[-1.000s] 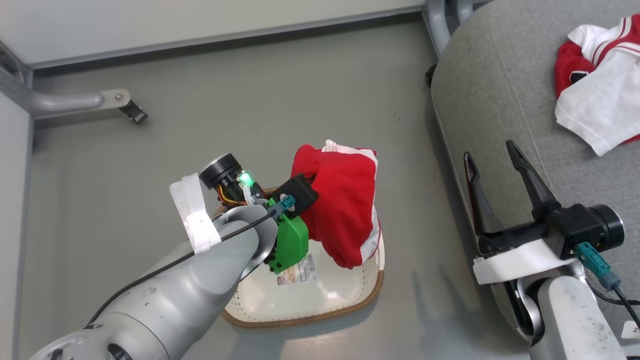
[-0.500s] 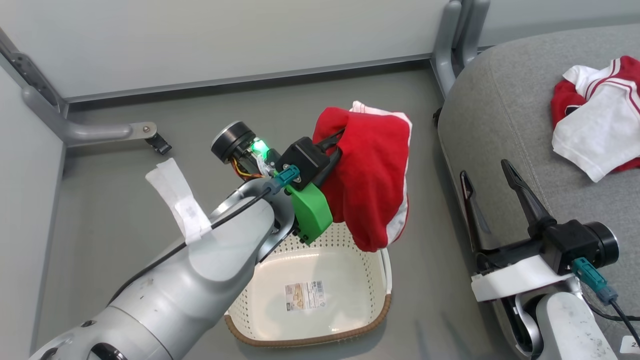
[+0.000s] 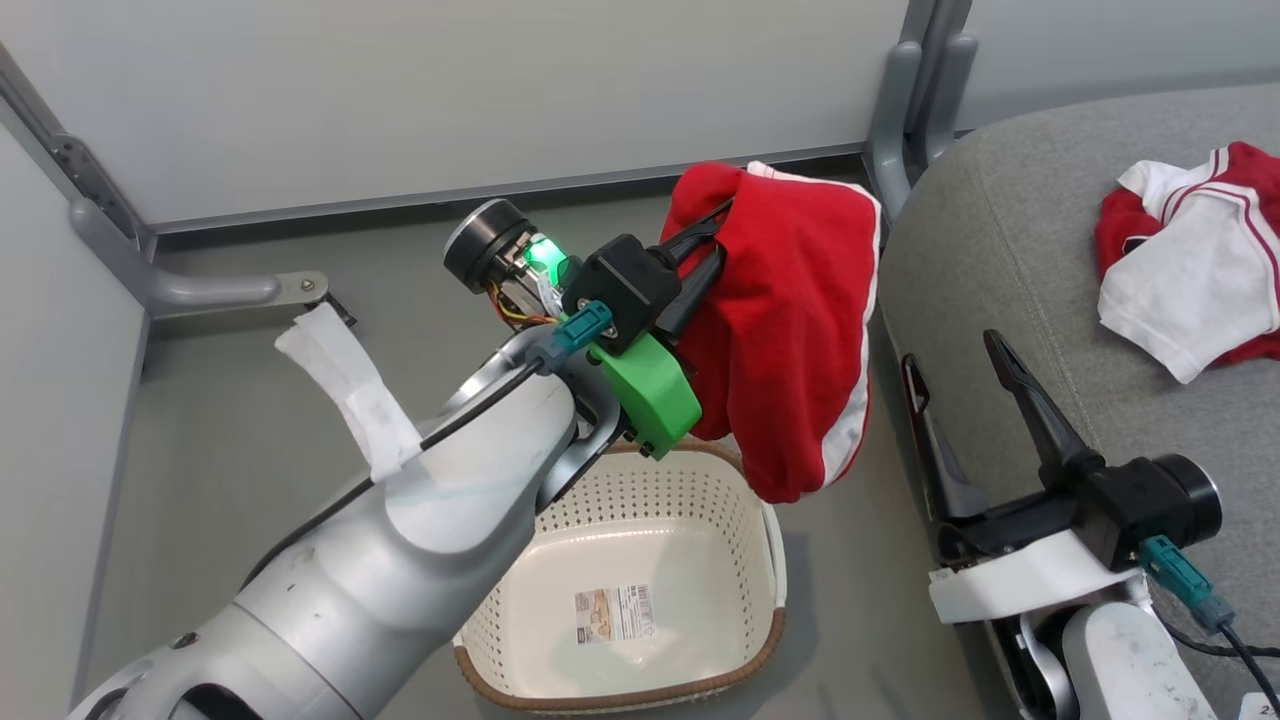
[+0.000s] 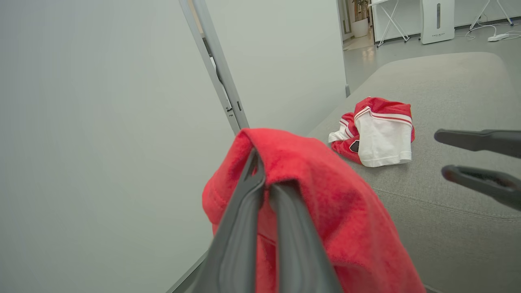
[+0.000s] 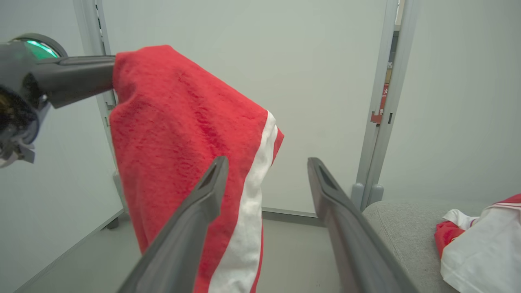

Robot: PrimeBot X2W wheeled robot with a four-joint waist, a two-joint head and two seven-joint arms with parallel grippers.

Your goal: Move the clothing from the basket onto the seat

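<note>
At lower centre of the head view the basket (image 3: 700, 480) stands empty. Above it the left gripper (image 4: 260, 175) is closed on a red garment (image 3: 790, 330), which hangs long-axis down. To its right is the right gripper (image 3: 950, 348), fingers spread, empty. The seat (image 3: 1000, 250) lies further right, at upper right, holding the other garment (image 3: 1190, 270).

The left arm (image 3: 400, 560) reaches diagonally up and to the right; the left gripper (image 3: 715, 235) is held high, fingers pressed together on a garment (image 3: 790, 330). The right gripper (image 3: 950, 352) stands at lower right on its pale forearm (image 3: 1120, 665), fingers pointing up, spread wide and empty.
</note>
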